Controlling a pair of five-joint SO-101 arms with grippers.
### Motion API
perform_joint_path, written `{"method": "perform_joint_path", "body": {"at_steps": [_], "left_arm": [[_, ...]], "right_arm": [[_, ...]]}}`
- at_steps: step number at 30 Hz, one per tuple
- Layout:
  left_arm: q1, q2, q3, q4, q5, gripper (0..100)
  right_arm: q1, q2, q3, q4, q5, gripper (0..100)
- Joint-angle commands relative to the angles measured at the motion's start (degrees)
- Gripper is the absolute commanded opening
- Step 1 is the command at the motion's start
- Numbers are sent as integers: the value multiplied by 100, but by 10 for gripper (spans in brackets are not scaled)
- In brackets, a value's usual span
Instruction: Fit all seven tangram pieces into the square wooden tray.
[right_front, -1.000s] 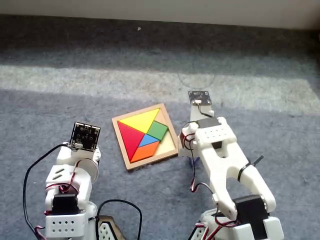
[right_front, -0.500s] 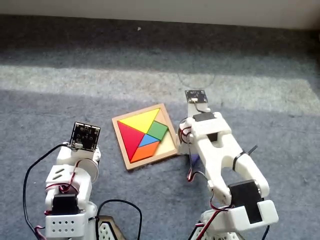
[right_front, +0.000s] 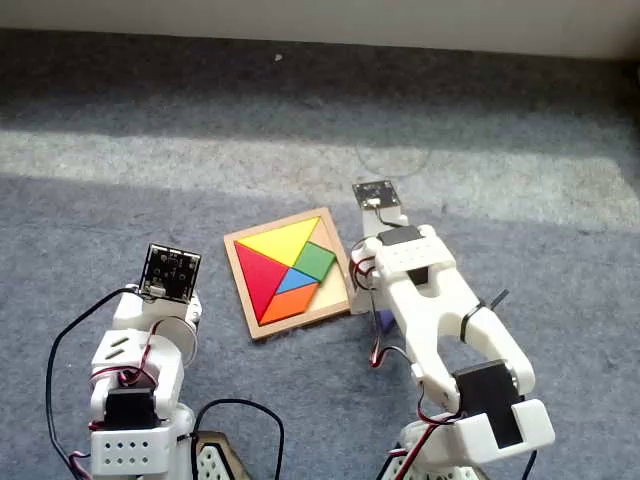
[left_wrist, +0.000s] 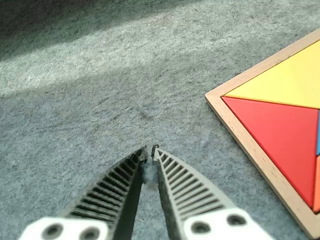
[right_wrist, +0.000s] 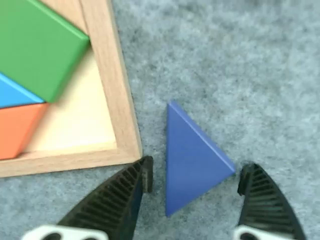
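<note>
The right gripper (right_wrist: 197, 175), spread wide and holding nothing, straddles the blue triangle (right_wrist: 192, 155) lying just right of the wooden tray's (right_front: 300, 321) lower-right corner in the high view, its long edge parallel to the tray's rim.

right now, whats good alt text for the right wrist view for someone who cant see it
The right gripper, open, straddles a blue triangle lying on grey carpet just outside a corner of the wooden tray. Inside the tray a green piece, a light blue piece and an orange piece lie by a bare patch of wood.
</note>
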Motion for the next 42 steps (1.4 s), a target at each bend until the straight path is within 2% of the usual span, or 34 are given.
{"method": "perform_joint_path", "body": {"at_steps": [1, 8, 18, 23, 28, 34, 38, 42], "left_arm": [[-31, -75, 119, 9, -44, 49], [-31, -75, 119, 9, -44, 49], [-31, -75, 119, 9, -44, 49], [-40, -75, 119, 9, -44, 49], [-40, -75, 119, 9, -44, 49], [-40, -75, 119, 9, -44, 49], [-40, -75, 119, 9, -44, 49], [-40, -75, 119, 9, -44, 49]], "right_arm": [[-75, -163, -242, -84, 88, 273], [215, -163, -163, -699, 211, 131], [259, -338, -101, -426, 404, 127], [259, -1270, -92, 189, 404, 127], [233, -2097, -57, 242, 352, 127], [-277, -1991, -92, 207, -1187, 128], [-831, -1332, -136, 189, -2391, 130], [-1147, -664, -426, -84, -3138, 131]]}}
